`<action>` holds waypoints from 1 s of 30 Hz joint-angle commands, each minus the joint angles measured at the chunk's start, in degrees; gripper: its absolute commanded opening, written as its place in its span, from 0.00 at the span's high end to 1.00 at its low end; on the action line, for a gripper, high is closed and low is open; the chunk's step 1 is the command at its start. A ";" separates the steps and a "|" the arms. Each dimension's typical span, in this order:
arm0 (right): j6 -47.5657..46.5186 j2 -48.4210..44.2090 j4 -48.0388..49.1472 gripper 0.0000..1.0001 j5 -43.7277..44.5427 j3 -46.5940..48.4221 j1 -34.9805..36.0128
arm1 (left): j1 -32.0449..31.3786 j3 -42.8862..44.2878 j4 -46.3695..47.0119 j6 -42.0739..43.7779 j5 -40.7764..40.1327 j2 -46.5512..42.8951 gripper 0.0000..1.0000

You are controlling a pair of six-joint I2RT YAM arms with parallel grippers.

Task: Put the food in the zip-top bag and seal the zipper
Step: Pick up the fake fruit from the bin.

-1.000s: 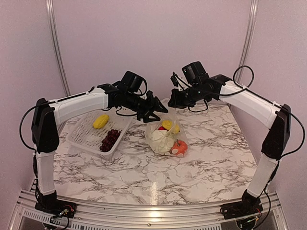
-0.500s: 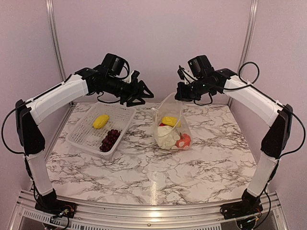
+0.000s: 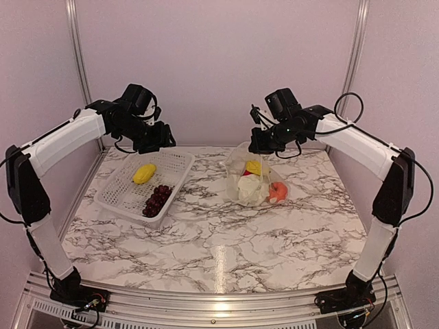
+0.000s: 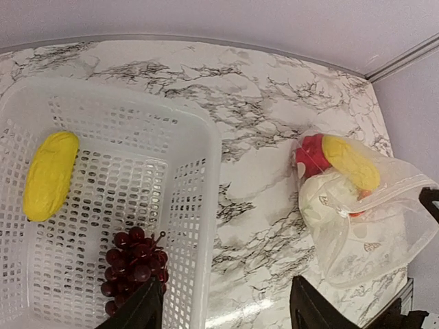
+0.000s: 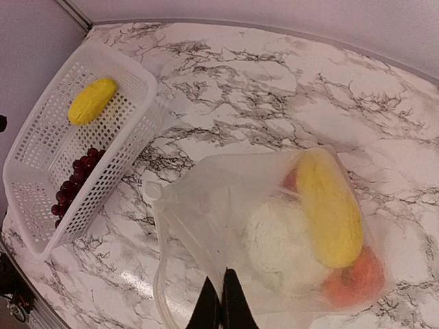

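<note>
1. Over the basket's [image 3: 104, 199] far rim the left gripper [image 3: 156, 139] is hung, its jaws spread wide with nothing between them.
2. Beneath it, inside the basket, two pieces of food are left: a yellow piece [image 4: 49, 175] and the grapes [image 4: 134, 269]. Both lie well apart from the bag [image 3: 255, 184].
3. To the right, the bag is stood on the table [image 3: 226, 247] and held up by its mouth edge in the right gripper [image 5: 221, 305], whose jaws are pinched shut on the plastic. The pepper [image 5: 291, 179], a second yellow piece [image 5: 330, 209], the cauliflower [image 5: 282, 243] and the orange fruit [image 5: 351, 277] are seen inside.
4. The left arm is judged the nearer to both loose pieces, since the right is taken up with the bag.
5. In the left wrist view the yellow piece lies up and to the left of the jaws, with its long axis roughly along the reach — so the gap would close across its narrow width.
6. The grapes lie closer — just above the left finger in that view.
</note>
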 commanded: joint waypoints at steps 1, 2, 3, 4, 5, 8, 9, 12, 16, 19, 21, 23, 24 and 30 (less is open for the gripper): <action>0.51 -0.08 3.30 1.00 -2.50 -3.08 3.11 | 1.33 -2.62 -4.92 4.77 -7.26 0.22 0.35; 0.50 0.01 3.37 1.00 -2.60 -3.40 3.43 | 1.73 -3.14 -5.22 5.47 -8.43 0.40 0.35; 0.50 0.10 3.43 1.00 -2.84 -3.64 3.70 | 2.16 -3.58 -5.49 6.01 -9.41 0.64 0.35; 0.52 0.26 3.29 1.00 -3.05 -3.74 3.93 | 2.62 -3.86 -5.59 6.81 -10.12 0.99 0.36; 0.52 0.35 3.34 1.00 -3.29 -3.75 4.14 | 3.05 -3.98 -5.83 7.60 -11.00 1.36 0.36; 0.36 0.70 3.05 1.00 -3.45 -3.21 4.47 | 3.92 -3.47 -6.63 10.35 -14.34 3.02 0.36; 0.40 0.75 2.95 1.00 -3.49 -3.00 4.55 | 4.01 -3.26 -6.70 11.49 -15.36 3.80 0.37; 0.45 1.05 2.43 1.00 -3.89 -2.19 4.53 | 4.25 -2.46 -6.55 14.13 -19.09 6.19 0.36; 0.11 1.99 0.09 1.00 -5.27 0.41 4.99 | 4.49 -1.77 -4.08 20.00 -25.84 9.87 0.33; -0.98 2.69 -1.90 1.00 -5.37 1.82 5.31 | 5.09 0.01 -3.66 22.89 -29.18 13.46 0.33; -1.60 3.21 -3.26 1.00 -5.32 2.50 5.32 | 5.43 1.03 -3.49 24.41 -30.94 15.66 0.33; -1.84 3.70 -4.14 1.00 -5.22 3.21 5.37 | 5.57 1.49 -3.00 25.74 -32.29 17.53 0.33; -1.80 3.86 -4.47 1.00 -5.21 3.69 5.36 | 5.59 1.65 -2.70 26.27 -32.83 18.35 0.33; -1.49 5.16 -6.26 1.00 -5.32 6.27 5.49 | 5.83 3.28 -1.60 27.20 -37.67 23.62 0.34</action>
